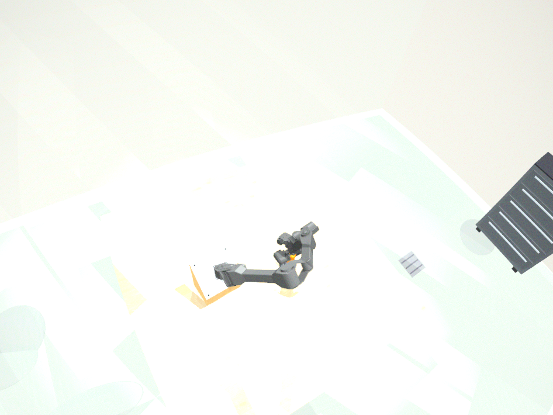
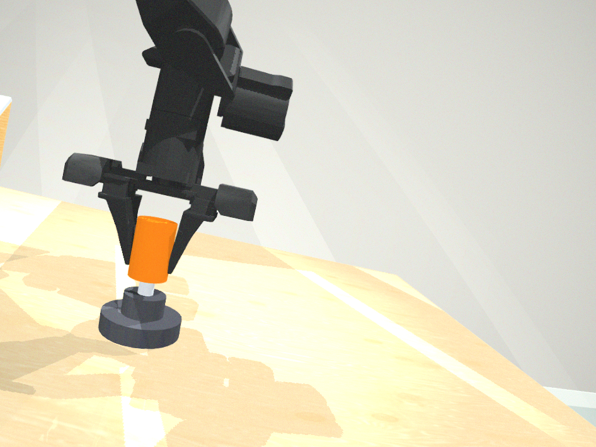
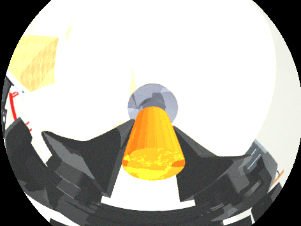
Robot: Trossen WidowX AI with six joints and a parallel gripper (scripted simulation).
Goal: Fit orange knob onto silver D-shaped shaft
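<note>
My gripper (image 2: 149,267) (image 3: 154,124) is shut on the orange knob (image 1: 292,257) (image 2: 152,250) (image 3: 153,137), one finger on each side. The knob is held slightly tilted over the round dark pedestal (image 2: 139,332) (image 3: 170,100). A short length of the silver shaft (image 2: 146,289) shows between the knob's lower end and the pedestal's collar. The knob's lower end is at the top of this visible part, so it stands above the collar. The hole underneath and both flat sides are hidden. In the wrist view the knob covers the shaft.
The arm's base stands on a white-topped box (image 1: 207,286) at the left in the top view. A small grey slatted piece (image 1: 411,263) lies to the right. A large dark ribbed object (image 1: 520,214) is at the far right. The table edge (image 2: 450,315) runs down the right in the exterior view.
</note>
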